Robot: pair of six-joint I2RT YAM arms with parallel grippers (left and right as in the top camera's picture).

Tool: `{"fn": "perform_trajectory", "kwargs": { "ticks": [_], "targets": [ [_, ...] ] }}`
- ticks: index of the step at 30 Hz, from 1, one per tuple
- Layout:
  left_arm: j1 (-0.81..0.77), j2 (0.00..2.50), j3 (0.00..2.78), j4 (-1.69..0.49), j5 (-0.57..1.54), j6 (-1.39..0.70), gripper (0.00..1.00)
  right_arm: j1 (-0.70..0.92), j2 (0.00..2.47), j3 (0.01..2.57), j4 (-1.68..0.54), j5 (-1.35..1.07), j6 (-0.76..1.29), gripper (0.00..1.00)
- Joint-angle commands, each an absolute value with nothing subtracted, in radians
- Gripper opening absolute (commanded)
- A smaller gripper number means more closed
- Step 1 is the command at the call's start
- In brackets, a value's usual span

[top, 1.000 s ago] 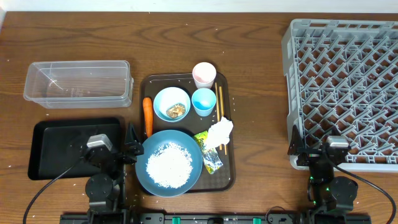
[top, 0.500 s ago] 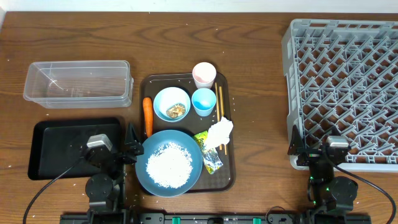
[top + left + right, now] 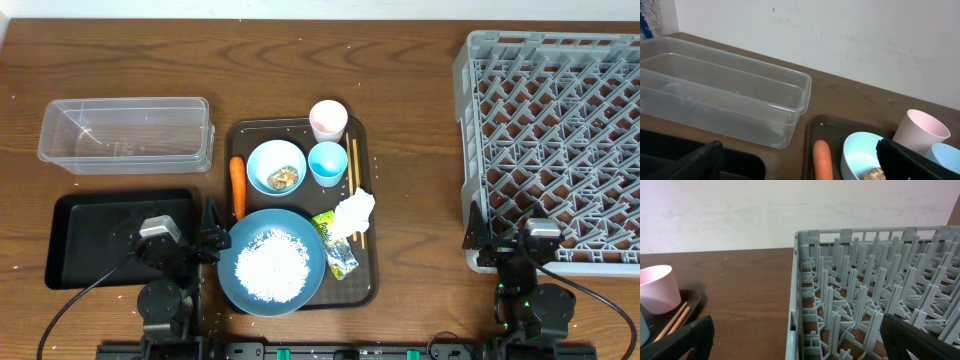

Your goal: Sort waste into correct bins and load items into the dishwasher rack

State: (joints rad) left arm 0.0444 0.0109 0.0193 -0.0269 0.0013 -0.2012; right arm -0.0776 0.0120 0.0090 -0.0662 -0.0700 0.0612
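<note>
Left fingers [image 3: 702,162] and right fingers [image 3: 685,341] gape; carrot [image 3: 237,188] lies front-to-back, taper unclear.

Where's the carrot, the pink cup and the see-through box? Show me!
carrot [image 3: 237,187], overhead view, middle of its orange body.
pink cup [image 3: 328,121], overhead view, inside its open mouth.
see-through box [image 3: 125,135], overhead view, its bare floor.

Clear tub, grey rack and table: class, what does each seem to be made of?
Clear tub: likely plastic, glossy, see-through walls.
Grey rack: probably moulded plastic, matt, thin lattice pegs.
Table: wood or wood-look veneer, dark brown, visible grain.
</note>
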Motion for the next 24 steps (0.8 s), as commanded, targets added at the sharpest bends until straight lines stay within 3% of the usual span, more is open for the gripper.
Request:
{"fn": "perform_trajectory", "kwargs": {
  "ticks": [1,17,24],
  "targets": [
    [0.049,0.012,0.004,-0.071,-0.004,-0.180,0.98,-0.070,0.007,0.006,-0.068,-0.064,0.074,0.99],
    [0.049,0.012,0.004,-0.070,-0.003,-0.181,0.98,-0.070,0.007,0.006,-0.059,-0.052,0.074,0.99],
    [0.049,0.012,0.022,-0.052,0.038,-0.179,0.98,-0.070,0.007,0.006,0.073,-0.087,0.074,0.99]
  ]
}}
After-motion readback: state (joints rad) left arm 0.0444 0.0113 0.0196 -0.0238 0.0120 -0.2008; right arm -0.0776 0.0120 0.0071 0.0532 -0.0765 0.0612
